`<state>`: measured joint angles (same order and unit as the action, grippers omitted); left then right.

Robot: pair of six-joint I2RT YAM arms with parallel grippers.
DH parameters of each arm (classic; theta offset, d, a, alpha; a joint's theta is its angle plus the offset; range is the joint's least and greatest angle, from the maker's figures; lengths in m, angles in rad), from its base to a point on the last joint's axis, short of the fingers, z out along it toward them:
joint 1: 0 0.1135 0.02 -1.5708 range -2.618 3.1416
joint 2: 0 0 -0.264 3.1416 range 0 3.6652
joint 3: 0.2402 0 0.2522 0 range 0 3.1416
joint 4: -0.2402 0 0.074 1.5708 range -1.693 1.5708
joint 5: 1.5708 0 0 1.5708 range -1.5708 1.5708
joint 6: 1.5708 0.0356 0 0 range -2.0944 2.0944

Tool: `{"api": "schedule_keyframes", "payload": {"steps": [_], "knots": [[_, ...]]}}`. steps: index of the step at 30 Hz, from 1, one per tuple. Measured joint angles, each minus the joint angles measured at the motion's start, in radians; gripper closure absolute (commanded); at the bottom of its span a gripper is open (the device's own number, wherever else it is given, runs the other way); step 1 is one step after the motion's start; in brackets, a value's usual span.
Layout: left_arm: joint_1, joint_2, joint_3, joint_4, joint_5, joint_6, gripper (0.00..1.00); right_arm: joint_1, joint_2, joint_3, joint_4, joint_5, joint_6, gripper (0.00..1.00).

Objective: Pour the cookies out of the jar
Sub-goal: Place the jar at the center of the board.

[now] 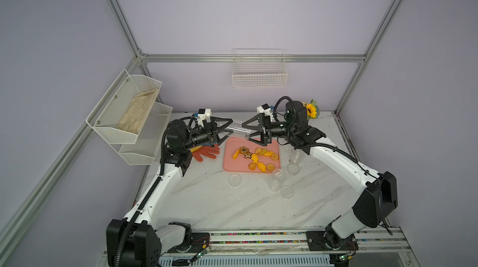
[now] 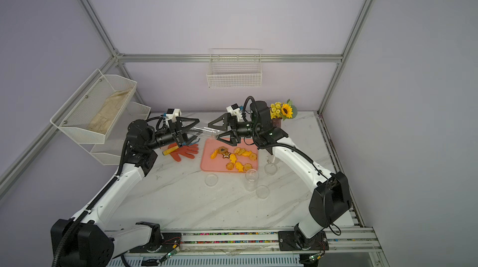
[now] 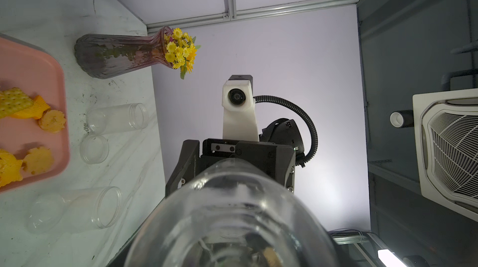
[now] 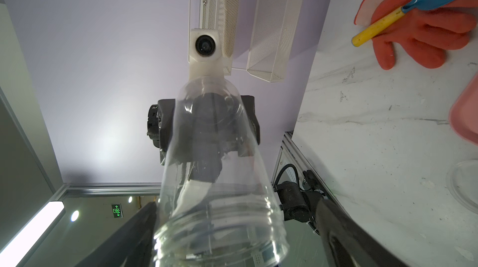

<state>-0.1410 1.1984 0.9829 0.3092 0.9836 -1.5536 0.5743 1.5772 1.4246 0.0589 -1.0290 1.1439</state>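
Your left gripper (image 1: 230,129) had its fingers closed on the base end of the clear jar (image 1: 237,131), holding it in the air near the middle of the frame in both top views. Your right gripper (image 1: 245,131) had its fingers spread wide on either side of the jar's mouth, not clamped on it as far as the right wrist view showed. The jar's long axis ran almost level across the frame, with the mouth pointing to frame right and a little down, over the upper edge of the pink tray (image 1: 232,166). The cookies (image 1: 254,158) lay scattered on that tray, just below the mouth. Through the plastic the jar looked empty, so I'd judge your pour done. What was next was to close your right gripper on the jar.
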Motion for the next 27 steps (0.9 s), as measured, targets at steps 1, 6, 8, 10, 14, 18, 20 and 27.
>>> {"api": "schedule_keyframes", "payload": {"steps": [1,6,8,10,14,18,20,27], "knots": [[-0.001,0.0,0.0,0.005,-0.001,-0.002,0.34,0.005,0.002,0.0,0.018,0.001,0.009,0.06],[-0.004,0.0,-0.017,0.027,-0.005,-0.009,0.34,0.019,0.019,0.0,0.07,0.001,0.039,0.13],[-0.004,0.0,-0.026,0.027,-0.008,-0.011,0.34,0.021,0.026,0.0,0.078,0.002,0.045,0.15],[-0.005,0.0,-0.031,0.026,-0.011,-0.011,0.34,0.022,0.03,0.0,0.084,0.003,0.051,0.18],[-0.005,0.0,-0.031,0.027,-0.013,-0.017,0.34,0.022,0.032,0.0,0.088,0.004,0.056,0.21],[-0.005,0.0,-0.031,0.034,-0.016,-0.018,0.33,0.022,0.032,0.0,0.087,0.005,0.058,0.23],[-0.005,0.0,-0.031,0.038,-0.016,-0.018,0.33,0.022,0.032,0.0,0.088,0.005,0.058,0.25],[-0.005,0.002,-0.031,0.042,-0.017,-0.023,0.17,0.023,0.032,0.0,0.092,0.015,0.061,0.31]]}}
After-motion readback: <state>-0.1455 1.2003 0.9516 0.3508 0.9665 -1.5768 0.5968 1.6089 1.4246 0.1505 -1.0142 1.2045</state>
